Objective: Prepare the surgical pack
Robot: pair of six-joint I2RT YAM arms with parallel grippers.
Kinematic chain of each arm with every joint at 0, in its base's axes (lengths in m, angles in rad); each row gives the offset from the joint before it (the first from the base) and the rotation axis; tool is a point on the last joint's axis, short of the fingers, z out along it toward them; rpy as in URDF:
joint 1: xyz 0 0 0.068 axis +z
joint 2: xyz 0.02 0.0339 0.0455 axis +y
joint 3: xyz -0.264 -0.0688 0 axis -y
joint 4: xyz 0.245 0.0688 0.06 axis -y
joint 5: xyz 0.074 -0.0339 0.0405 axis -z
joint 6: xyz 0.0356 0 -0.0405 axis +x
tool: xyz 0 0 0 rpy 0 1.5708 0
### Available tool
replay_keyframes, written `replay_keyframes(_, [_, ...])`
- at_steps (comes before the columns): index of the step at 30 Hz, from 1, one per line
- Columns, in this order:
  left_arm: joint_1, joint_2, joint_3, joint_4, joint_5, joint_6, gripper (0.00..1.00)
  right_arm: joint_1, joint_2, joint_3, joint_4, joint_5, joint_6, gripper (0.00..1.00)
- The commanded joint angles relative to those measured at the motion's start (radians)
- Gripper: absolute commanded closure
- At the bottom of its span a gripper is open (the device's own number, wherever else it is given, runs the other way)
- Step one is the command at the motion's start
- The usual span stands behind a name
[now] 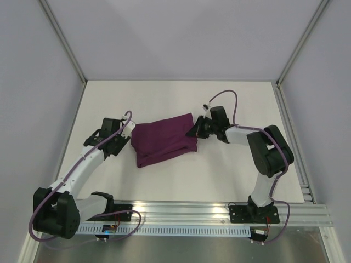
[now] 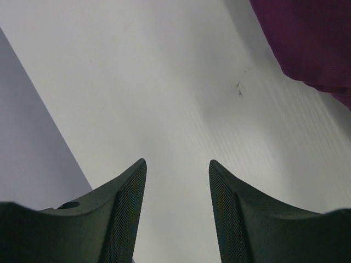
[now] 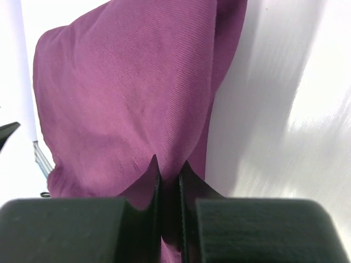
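A folded deep-purple cloth lies on the white bench between the two grippers. The right gripper is clenched on a fold at the cloth's edge, with the bundle spreading ahead of its fingertips. The left gripper is released over bare bench, the cloth ahead and to its right.

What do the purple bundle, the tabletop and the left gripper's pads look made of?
Purple cloth: woven fabric, matte; fine ribbed weave and soft folds show. Table: smooth white hard sheet, perhaps laminate or painted board; faint sheen, small scuffs. Pads of the left gripper: dark, probably rubber or textured plastic; fine grid pattern on inner faces.
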Motion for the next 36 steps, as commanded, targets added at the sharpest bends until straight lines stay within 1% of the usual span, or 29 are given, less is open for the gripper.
replay_keyframes(1, [0.004,-0.023,0.008,0.024,-0.021,-0.016,0.41,-0.04,-0.022,-0.055,0.04,0.056,0.061,1.0])
replay_keyframes(3, [0.006,-0.023,0.011,0.022,-0.02,-0.018,0.41,-0.077,-0.05,-0.119,0.091,0.086,0.103,0.99])
replay_keyframes(4, [0.004,-0.02,0.011,0.022,-0.018,-0.018,0.41,-0.129,-0.081,-0.142,0.114,0.094,0.156,1.0])
replay_keyframes(5, [0.004,-0.021,0.013,0.022,-0.015,-0.021,0.41,-0.16,-0.098,-0.199,0.154,0.102,0.178,1.0])
replay_keyframes(6, [0.004,-0.021,0.011,0.024,-0.013,-0.024,0.41,-0.187,-0.114,-0.22,0.168,0.12,0.195,1.0])
replay_keyframes(7, [0.004,-0.02,0.01,0.025,-0.012,-0.024,0.41,-0.247,-0.154,-0.245,0.172,0.134,0.224,1.0])
replay_keyframes(9, [0.006,-0.018,0.008,0.03,-0.012,-0.023,0.41,-0.307,-0.194,-0.301,0.159,0.178,0.244,1.0])
replay_keyframes(10, [0.004,-0.017,0.007,0.032,-0.015,-0.023,0.41,-0.363,-0.232,-0.316,0.156,0.185,0.253,1.0])
replay_keyframes(11, [0.006,-0.017,0.008,0.032,-0.016,-0.023,0.41,-0.384,-0.249,-0.328,0.152,0.185,0.25,1.0])
replay_keyframes(13, [0.006,-0.015,0.011,0.032,-0.012,-0.022,0.41,-0.436,-0.269,-0.319,0.125,0.157,0.215,0.99])
replay_keyframes(14, [0.006,-0.014,0.015,0.03,-0.01,-0.021,0.41,-0.436,-0.268,-0.297,0.069,0.153,0.143,0.99])
replay_keyframes(17, [0.006,-0.011,0.021,0.029,-0.007,-0.024,0.41,-0.425,-0.21,-0.216,0.016,0.07,0.069,1.0])
replay_keyframes(18, [0.006,-0.008,0.025,0.027,-0.01,-0.029,0.42,-0.422,-0.176,-0.187,0.007,0.062,0.068,0.99])
replay_keyframes(21, [0.006,-0.015,0.034,0.006,-0.006,-0.036,0.41,-0.399,-0.133,-0.161,0.013,0.067,0.063,0.99])
replay_keyframes(22, [0.006,-0.026,0.036,-0.001,0.002,-0.038,0.41,-0.345,-0.124,-0.136,0.011,0.073,0.057,1.0])
replay_keyframes(24, [0.006,-0.041,0.034,-0.014,0.008,-0.036,0.41,-0.298,-0.077,-0.092,-0.002,0.065,0.019,0.99])
replay_keyframes(25, [0.006,-0.061,0.033,-0.017,0.014,-0.038,0.41,-0.245,-0.054,-0.029,-0.027,0.053,0.003,0.99])
replay_keyframes(26, [0.006,-0.072,0.033,-0.027,0.02,-0.039,0.41,-0.217,-0.031,0.0,-0.041,0.03,-0.009,0.99])
replay_keyframes(27, [0.006,-0.083,0.038,-0.034,0.026,-0.039,0.41,-0.185,0.017,0.031,-0.058,0.03,-0.024,0.99])
replay_keyframes(28, [0.006,-0.101,0.042,-0.04,0.045,-0.041,0.41,-0.118,0.039,0.064,-0.073,0.036,-0.024,1.0])
replay_keyframes(29, [0.006,-0.109,0.045,-0.057,0.054,-0.042,0.41,-0.085,0.058,0.109,-0.09,0.06,-0.015,0.99])
replay_keyframes(30, [0.006,-0.12,0.048,-0.065,0.063,-0.044,0.41,-0.024,0.089,0.126,-0.084,0.068,0.026,1.0])
replay_keyframes(33, [0.006,-0.138,0.057,-0.099,0.083,-0.044,0.41,0.059,0.146,0.16,-0.015,0.123,0.139,0.99])
replay_keyframes(34, [0.004,-0.146,0.059,-0.111,0.079,-0.044,0.41,0.111,0.158,0.167,0.019,0.14,0.229,0.99])
replay_keyframes(35, [0.006,-0.15,0.061,-0.117,0.077,-0.041,0.41,0.14,0.174,0.184,0.034,0.18,0.271,1.0])
replay_keyframes(36, [0.006,-0.156,0.064,-0.122,0.077,-0.041,0.41,0.195,0.204,0.19,0.051,0.2,0.313,0.99])
